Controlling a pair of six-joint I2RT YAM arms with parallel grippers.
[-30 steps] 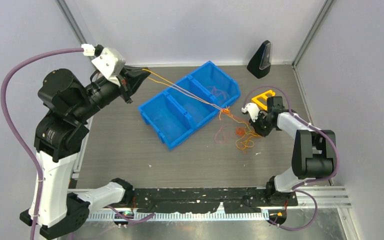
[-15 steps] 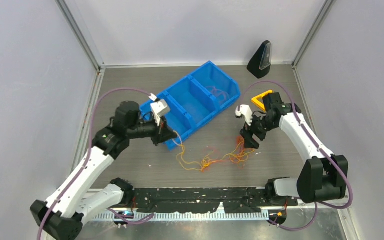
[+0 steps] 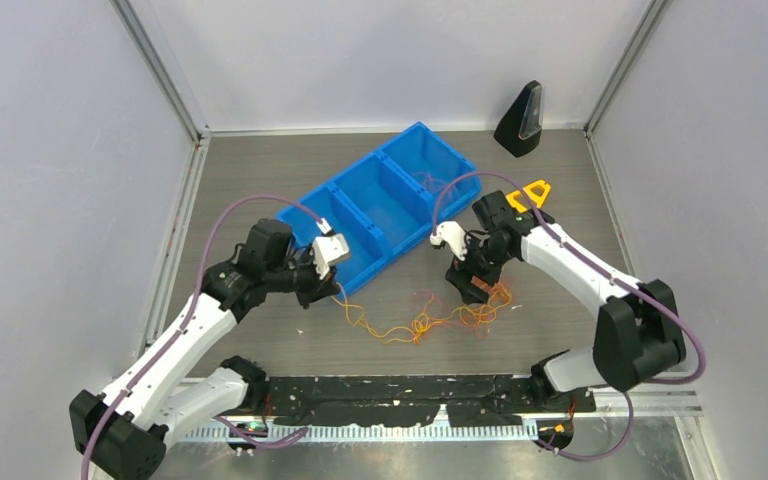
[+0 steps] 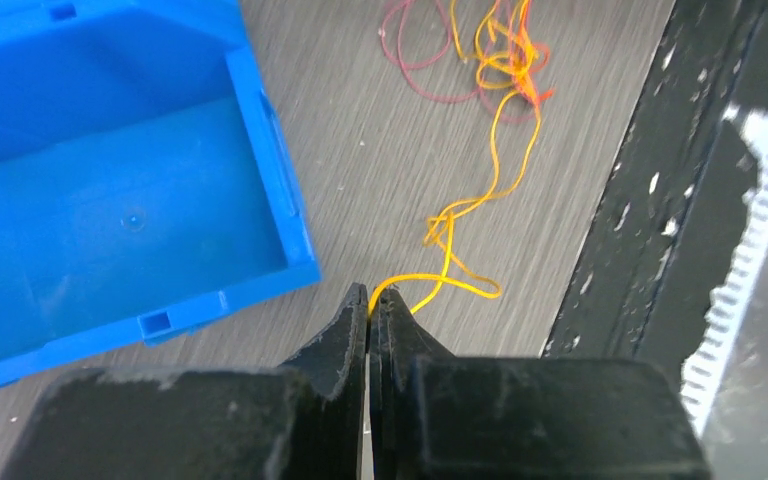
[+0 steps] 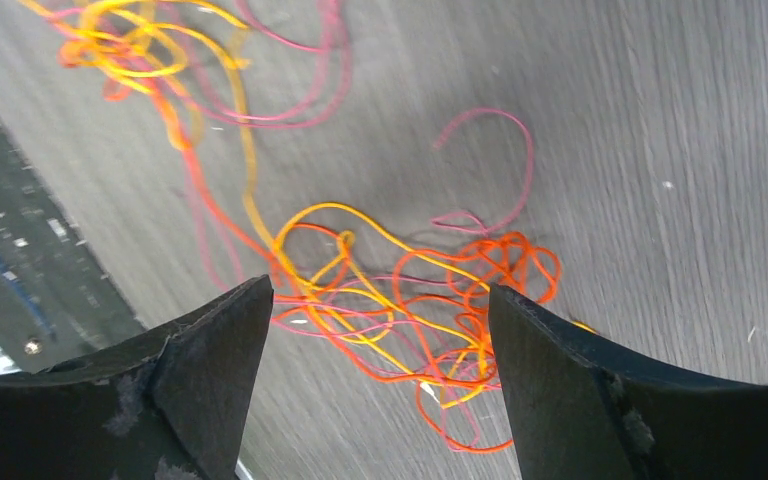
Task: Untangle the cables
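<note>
Cables (image 3: 425, 325): loose tangle of orange-yellow, red and pink strands lying on the table (image 3: 250, 340), on the near side of the bin (image 3: 375, 205), between the two arms.
Left jaws: pressed together, pinching an orange-yellow strand (image 4: 440, 225) at their very tips, low over the table just beside the bin's near corner.
Held strand: curls out from the tips in a small loop, then trails across the table into the tangle.
Right jaws: spread wide above the knot (image 5: 500, 250), one finger on each side of it, nothing gripped; whether they touch the table cannot be told.
Knot: orange and red loops packed together, yellow threaded through, pink loops straying off to the side.
Bin: blue, three compartments, set aslant; a thin pinkish strand lies in the far compartment.
Far right corner: black wedge (image 3: 522, 118) standing upright.
Behind right arm: yellow piece (image 3: 537, 190) on the table.
</note>
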